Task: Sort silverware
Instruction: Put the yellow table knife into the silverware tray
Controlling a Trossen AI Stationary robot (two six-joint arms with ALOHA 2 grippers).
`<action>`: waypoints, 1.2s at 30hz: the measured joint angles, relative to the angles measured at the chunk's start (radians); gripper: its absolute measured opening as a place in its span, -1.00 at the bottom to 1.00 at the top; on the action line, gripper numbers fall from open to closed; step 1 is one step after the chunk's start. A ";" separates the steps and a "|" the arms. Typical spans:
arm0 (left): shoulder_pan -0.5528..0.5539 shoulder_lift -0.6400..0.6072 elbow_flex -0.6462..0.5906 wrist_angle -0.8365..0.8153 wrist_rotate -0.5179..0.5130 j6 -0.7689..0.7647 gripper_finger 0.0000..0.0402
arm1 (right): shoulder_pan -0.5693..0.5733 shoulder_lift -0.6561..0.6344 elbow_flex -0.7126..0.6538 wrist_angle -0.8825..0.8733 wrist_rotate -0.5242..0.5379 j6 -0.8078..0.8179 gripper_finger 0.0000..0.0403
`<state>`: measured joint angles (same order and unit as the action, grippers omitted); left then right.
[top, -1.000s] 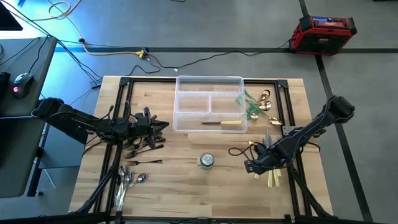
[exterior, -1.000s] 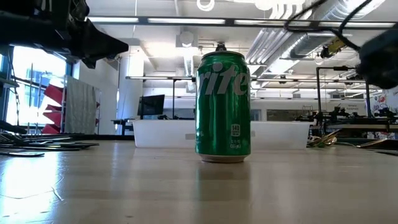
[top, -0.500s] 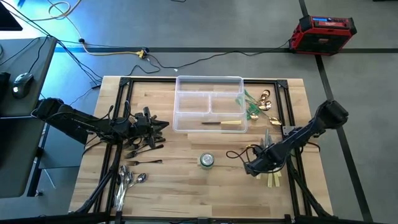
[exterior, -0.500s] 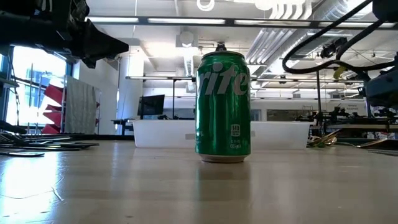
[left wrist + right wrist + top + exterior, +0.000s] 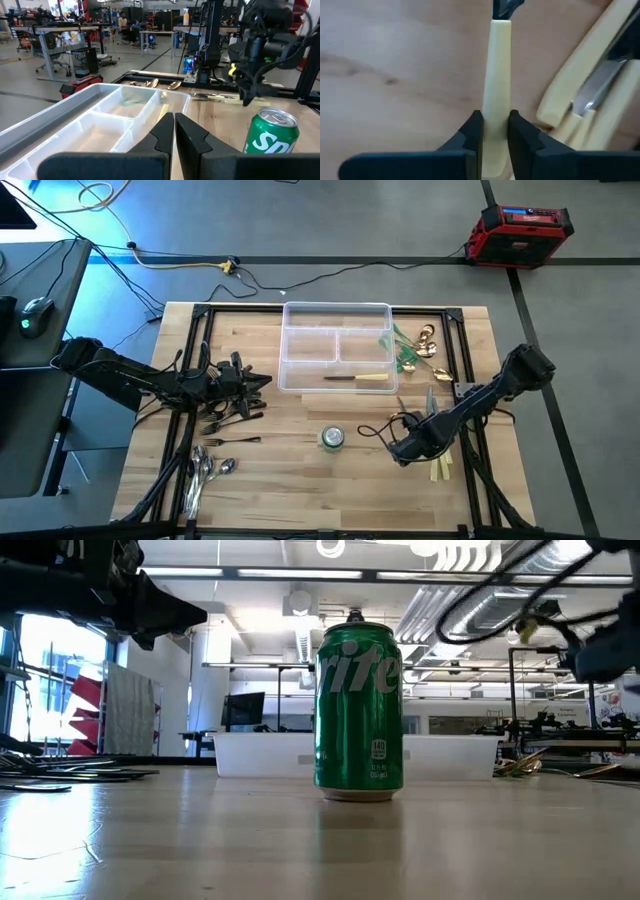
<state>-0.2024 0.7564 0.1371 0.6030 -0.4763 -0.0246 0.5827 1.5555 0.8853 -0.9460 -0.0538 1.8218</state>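
Note:
My right gripper (image 5: 398, 452) is at the near right, shut on a cream-handled knife (image 5: 499, 75) whose dark blade (image 5: 506, 7) points away from the fingers. More cream-handled knives (image 5: 437, 465) lie in a pile beside it on the table. My left gripper (image 5: 262, 383) hovers shut at the left, near the clear divided tray (image 5: 300, 320), above the dark forks (image 5: 225, 418). One knife (image 5: 357, 377) lies in the tray's near compartment. Silver spoons (image 5: 205, 470) lie at the near left. Green-handled pieces (image 5: 405, 352) and gold spoons (image 5: 428, 340) lie right of the tray. My right gripper pinches the cream handle (image 5: 497, 107) by its two long sides between its two fingers (image 5: 472, 130). The handle runs on back between the fingers, and its butt end shows there. The fingers point almost straight down. I cannot tell whether the knife is clear of the table.
A green soda can (image 5: 332, 438) stands upright near the table's middle, left of my right gripper. Black frame rails (image 5: 195, 360) run along the table's left and right sides. A cable loop (image 5: 385, 425) lies by the right arm.
My right gripper has edged toward the table's left edge beside the knife pile; in the low view it dips down and then comes up a little.

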 joint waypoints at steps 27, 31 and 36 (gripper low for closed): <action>0.000 0.000 0.000 -0.010 -0.009 -0.013 -1.00 | -0.753 0.120 0.343 -0.022 0.218 -1.924 -0.80; 0.000 0.000 0.000 -0.031 -0.009 -0.027 -1.00 | -0.762 0.206 0.342 -0.019 0.221 -2.027 -0.80; 0.000 0.000 0.000 -0.039 -0.008 -0.042 -1.00 | -0.775 0.275 0.342 -0.009 0.237 -2.057 -0.77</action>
<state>-0.2024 0.7566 0.1368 0.5644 -0.4846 -0.0669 -0.1918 1.8306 1.2274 -0.9553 0.1830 -0.2349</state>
